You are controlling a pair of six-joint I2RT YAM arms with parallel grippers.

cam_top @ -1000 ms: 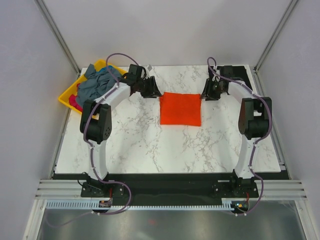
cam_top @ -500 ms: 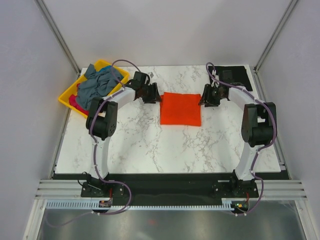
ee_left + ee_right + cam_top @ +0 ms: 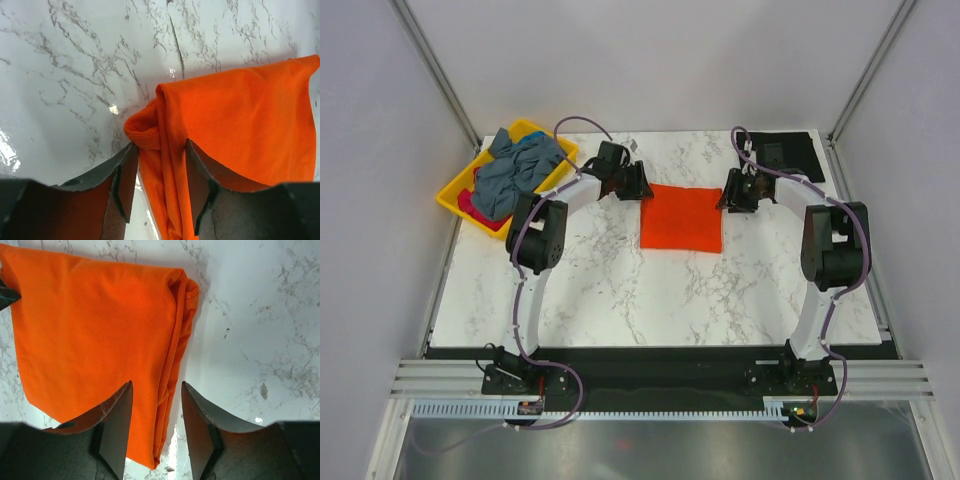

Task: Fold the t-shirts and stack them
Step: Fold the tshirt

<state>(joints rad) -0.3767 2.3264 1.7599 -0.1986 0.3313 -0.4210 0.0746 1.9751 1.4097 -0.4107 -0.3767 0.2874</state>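
Orange shirt (image 3: 681, 217) soft, floppy. Left tool (image 3: 160, 144), right tool (image 3: 157, 383) open astride its side folds; pinch all layers.

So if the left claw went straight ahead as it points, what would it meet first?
The orange shirt: its bunched corner sits right at the left claw. Whether the tips are above the cloth or touching it is unclear.

Left gripper (image 3: 161, 145), jaws apart, straddles orange t-shirt (image 3: 240, 120) folded edge.
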